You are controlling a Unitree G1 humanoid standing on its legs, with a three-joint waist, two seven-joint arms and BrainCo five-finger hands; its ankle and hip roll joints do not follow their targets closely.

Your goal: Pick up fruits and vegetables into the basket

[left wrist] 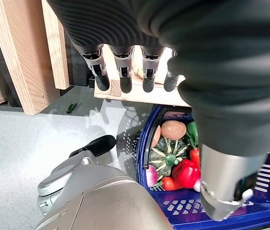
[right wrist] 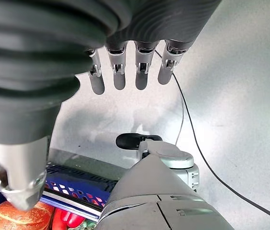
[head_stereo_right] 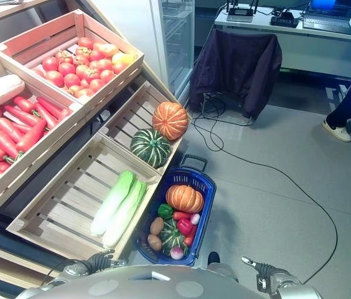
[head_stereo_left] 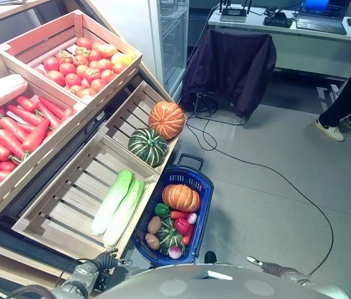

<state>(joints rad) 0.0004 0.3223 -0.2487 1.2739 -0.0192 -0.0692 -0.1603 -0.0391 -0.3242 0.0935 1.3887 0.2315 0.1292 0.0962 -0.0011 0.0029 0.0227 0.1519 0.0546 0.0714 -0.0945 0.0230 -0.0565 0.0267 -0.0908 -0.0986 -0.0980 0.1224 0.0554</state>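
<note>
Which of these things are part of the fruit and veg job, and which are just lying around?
Job: blue basket, orange pumpkin and green squash in the crate, cabbages, carrots, tomatoes.
Lying about: dark jacket on chair, laptop, floor cable.

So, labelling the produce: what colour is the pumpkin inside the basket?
Orange pumpkin, in the blue basket; left eye view.

Dark jacket (head_stereo_left: 231, 62) draped over chair near glass-door fridge (head_stereo_left: 174, 38). Laptop (head_stereo_left: 322, 15) and small devices (head_stereo_left: 235, 12) on white tabletop (head_stereo_left: 287, 32) behind. Black cable (head_stereo_left: 269, 171) trailing across grey floor (head_stereo_left: 269, 149). Person's white shoes (head_stereo_left: 343, 129) and dark trousers at far right.
</note>
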